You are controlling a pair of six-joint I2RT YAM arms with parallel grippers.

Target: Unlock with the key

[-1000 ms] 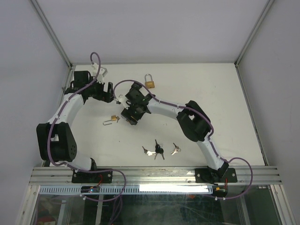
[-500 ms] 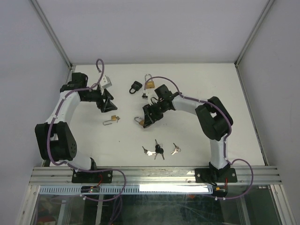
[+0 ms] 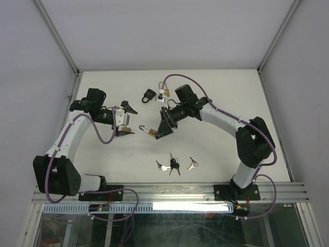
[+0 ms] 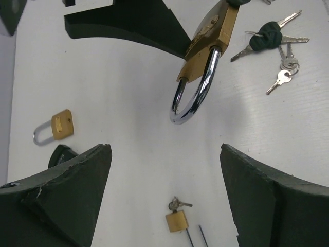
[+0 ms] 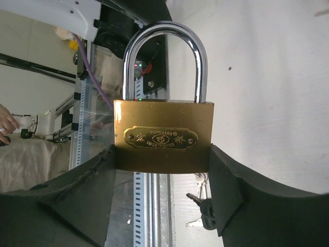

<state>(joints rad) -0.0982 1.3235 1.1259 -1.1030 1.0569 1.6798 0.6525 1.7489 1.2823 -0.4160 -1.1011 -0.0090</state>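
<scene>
— What is seen nearest to the bases of the arms?

— A bunch of keys with dark heads (image 3: 170, 165) is laid flat on the white bench (image 3: 226, 98). A smaller bunch of silver keys (image 3: 192, 164) is laid just beside it, on the right. Neither bunch is touched by an arm.

— And a bit farther back?

— The big brass padlock (image 5: 163, 138) is found there, near the middle of the bench. It is pinched by its two sides between the right fingers (image 5: 247, 200). Its silver loop is pointed away from the right wrist, toward the left arm, and both ends of the loop are seen going into the brass body. The padlock seems to be lifted off the bench, but that cannot be told for sure from above.

— What is done by the left arm?

— The left fingers (image 4: 56, 190) are spread wide, and nothing is held between them. They are turned toward the loop of the big padlock and are set apart from it. In the left wrist view, a small brass padlock with a key at its end (image 4: 176, 220) is seen lying on the bench under them.

— What is seen at the far side?

— A black padlock (image 3: 149, 95) is laid on the bench. Another small brass padlock (image 3: 165, 92) is laid just beside it, on the right. From above, part of it is hidden by the purple cable (image 3: 177, 77) of the right arm.
</scene>
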